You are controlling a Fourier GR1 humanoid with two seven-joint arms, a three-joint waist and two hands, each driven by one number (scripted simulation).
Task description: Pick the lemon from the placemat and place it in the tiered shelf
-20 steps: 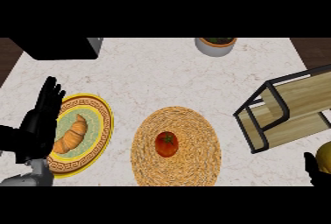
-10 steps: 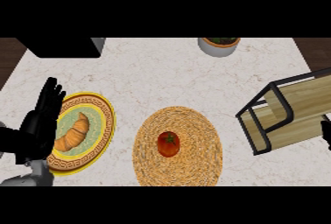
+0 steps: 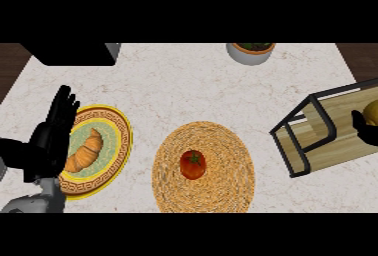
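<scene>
Nearest the robot, the left robot hand (image 3: 50,137) is resting at the view's left edge, fingers straight and spread, lying partly over a round yellow-rimmed patterned plate (image 3: 117,129) that is carrying a golden croissant (image 3: 86,151). It is taking no part in the transfer.

At centre, a round woven straw placemat (image 3: 204,167) is carrying a red tomato-like fruit with a green stem (image 3: 193,164); no lemon is showing on it.

The right robot hand (image 3: 364,127) is showing only as a dark shape at the view's right edge, over the wooden tiered shelf with a black metal frame (image 3: 316,131). A yellow rounded object, apparently the lemon (image 3: 371,109), is lying just above and touching that hand, inside the shelf's outline. Whether the fingers are curling round it cannot be told. The right robot hand is far nearer; the shelf's black frame bars are the nearest obstruction.

Farther off, a white pot with a green plant (image 3: 251,52) is standing near the white marble counter (image 3: 184,90) far edge, well apart.
</scene>
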